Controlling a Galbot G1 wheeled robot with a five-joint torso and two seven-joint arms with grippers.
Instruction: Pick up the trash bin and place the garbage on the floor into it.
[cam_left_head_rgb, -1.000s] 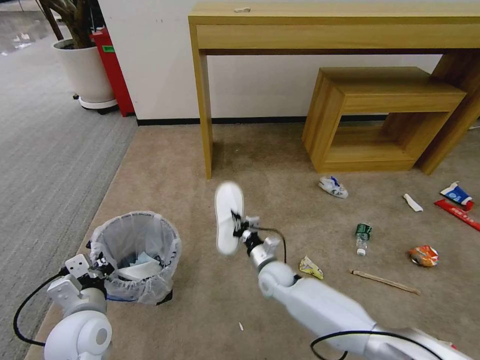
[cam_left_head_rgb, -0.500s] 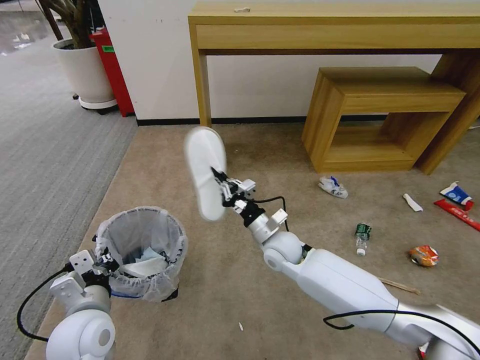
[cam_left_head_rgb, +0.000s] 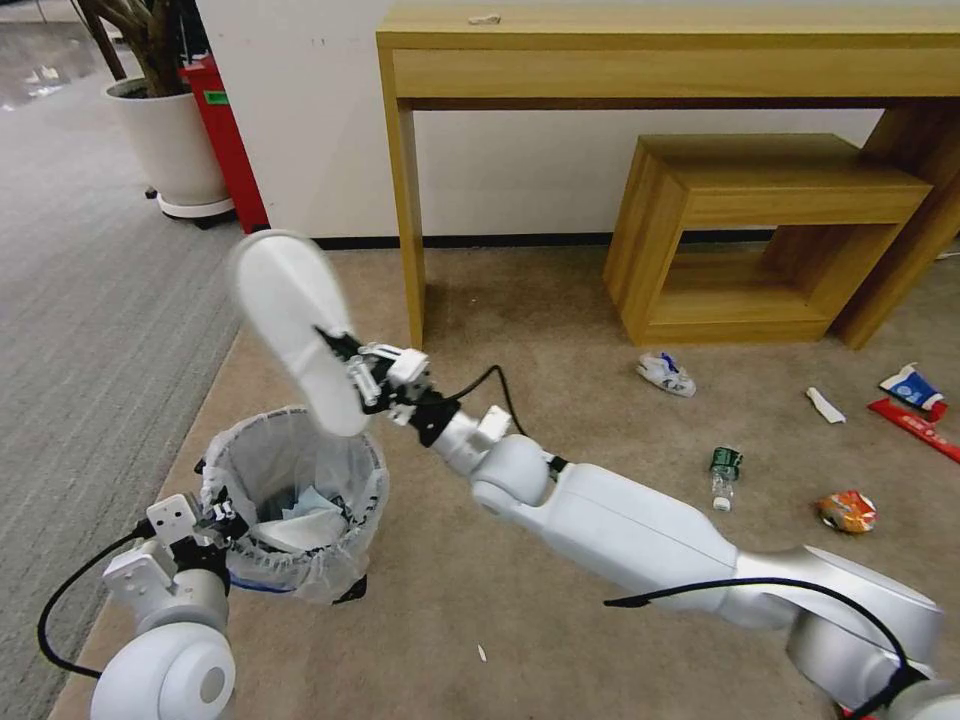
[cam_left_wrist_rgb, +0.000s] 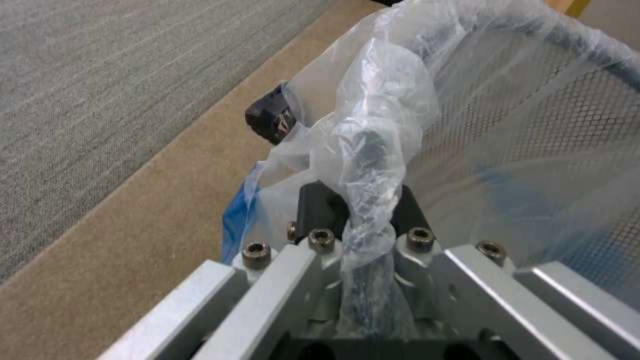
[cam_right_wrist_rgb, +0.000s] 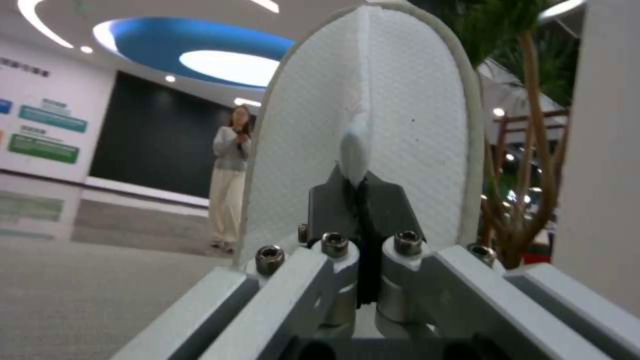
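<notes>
Swung leftward, right hand (cam_left_head_rgb: 345, 368) pinches one slipper (cam_left_head_rgb: 295, 325) above one trash bin (cam_left_head_rgb: 300, 500) — left hand (cam_left_head_rgb: 222, 518) clamps its rim.

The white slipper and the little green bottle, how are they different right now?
The white slipper is up in the air, pinched in the right gripper just above the trash bin; the green-labelled bottle lies on the beige carpet, untouched. The slipper is flat, long and plain white; the bottle is small, round and clear with a green label. Both are litter not yet in the bin, which the left gripper holds by its rim.
</notes>
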